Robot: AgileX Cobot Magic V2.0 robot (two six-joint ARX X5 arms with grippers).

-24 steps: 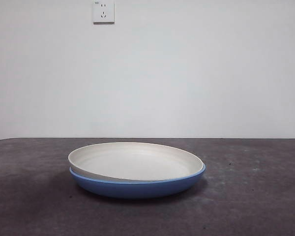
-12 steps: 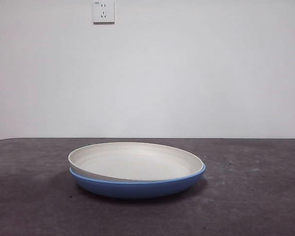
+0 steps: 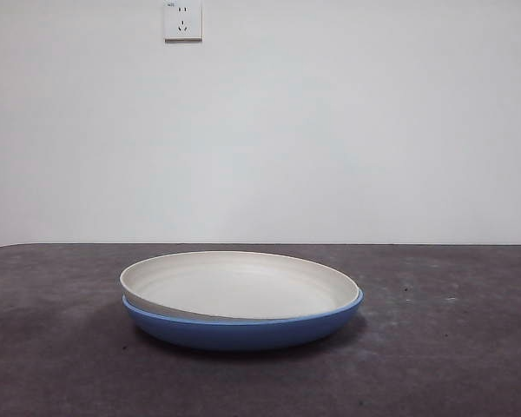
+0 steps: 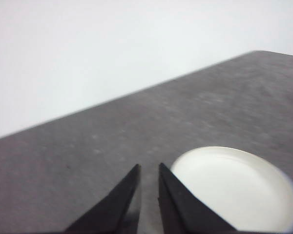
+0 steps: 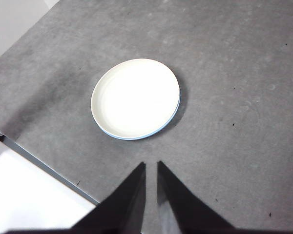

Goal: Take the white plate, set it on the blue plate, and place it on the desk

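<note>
The white plate [image 3: 234, 285] lies nested in the blue plate [image 3: 243, 330] on the desk [image 3: 451, 347], slightly tilted, its left rim raised above the blue rim. It also shows in the left wrist view [image 4: 237, 187] and the right wrist view [image 5: 135, 97], where only a thin blue edge [image 5: 158, 127] peeks out. My left gripper [image 4: 149, 168] is shut and empty, held above the desk beside the plates. My right gripper [image 5: 151, 165] is shut and empty, high above the desk, apart from the plates. Neither arm shows in the front view.
A white wall with a socket [image 3: 182, 20] stands behind the desk. The right wrist view shows the desk's edge [image 5: 44, 168] with a pale floor beyond it. Bare desk surrounds the plates.
</note>
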